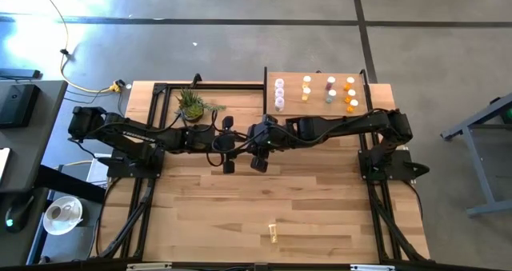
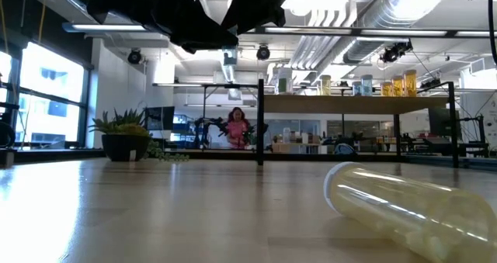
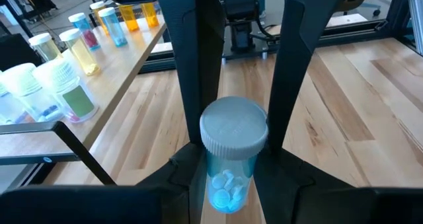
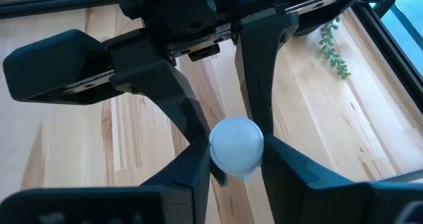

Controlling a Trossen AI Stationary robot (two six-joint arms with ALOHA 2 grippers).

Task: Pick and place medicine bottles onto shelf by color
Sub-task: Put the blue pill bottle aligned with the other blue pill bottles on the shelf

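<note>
Basically a handover at desk centre: left end effector (image 3: 228, 178) is clamped on the blue bottle's (image 3: 229, 184) body, right end effector (image 4: 236, 159) pinched on its white cap (image 4: 236, 143). Light, rigid plastic, smooth and round, so probably slippery; a grip across the body looks safer than the cap. Shelf (image 1: 292, 101) sits at the desk's far right corner. One yellow bottle (image 1: 273, 233) lies near the front edge.

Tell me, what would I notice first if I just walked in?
Two dark arms meet over the middle of the table, both grippers shut on one blue bottle with a white cap: the left gripper and the right gripper. Rows of bottles stand on the shelf at the far right corner, and a yellow bottle lies alone near the front edge.
</note>
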